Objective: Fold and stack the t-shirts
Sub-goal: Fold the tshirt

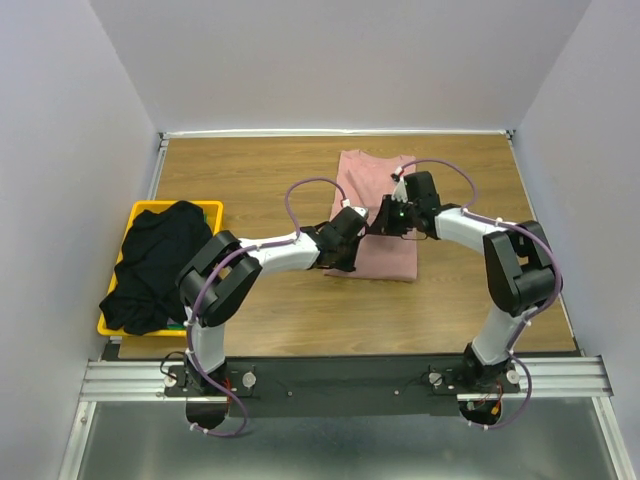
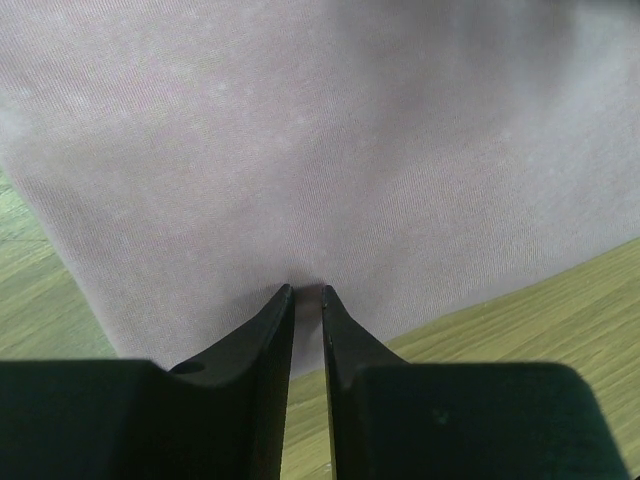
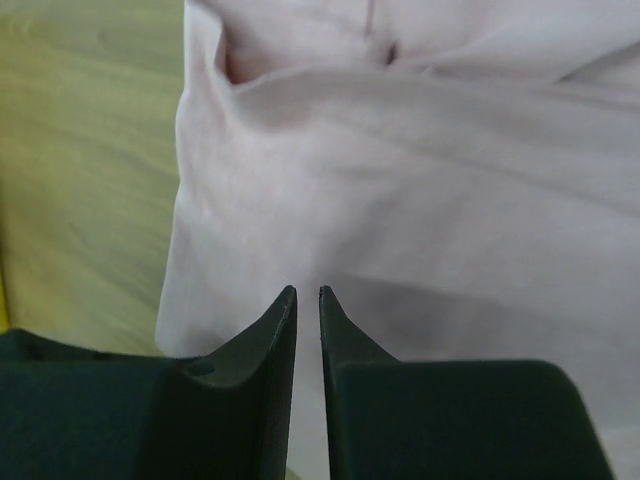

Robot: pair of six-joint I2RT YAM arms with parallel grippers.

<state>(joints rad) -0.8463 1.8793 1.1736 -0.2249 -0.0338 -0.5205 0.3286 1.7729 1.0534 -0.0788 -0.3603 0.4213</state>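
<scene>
pale walls on three sides, wood table below. pink shirt lies as a long narrow panel right under both grippers and runs on past their tips. black shirt is heaped over the basket, well off to the left gripper's outer side. judgement: a fold of the pink one is in hand, nothing stacked yet.

risks from here:
- the left gripper's bite looks shallow, at the very tips. a quick pull could slide the cloth out and drop the fold halfway.
- if only the top layer is caught, the layers below stay put and the panel opens up.
- uneven travel of the left gripper would skew the edge and leave the fold crooked.
- wrists sit very near each other over the shirt. a crossing move could knock them together.

left gripper: jaws drawn to a thin slit, cloth puckering right at the tips, wood showing either side below. reads as a pinch on the pink shirt.

right gripper: same thin slit, tips above the cloth, a crease running off to one side. reads as nearly shut and empty. bare table lies off to its left.
</scene>
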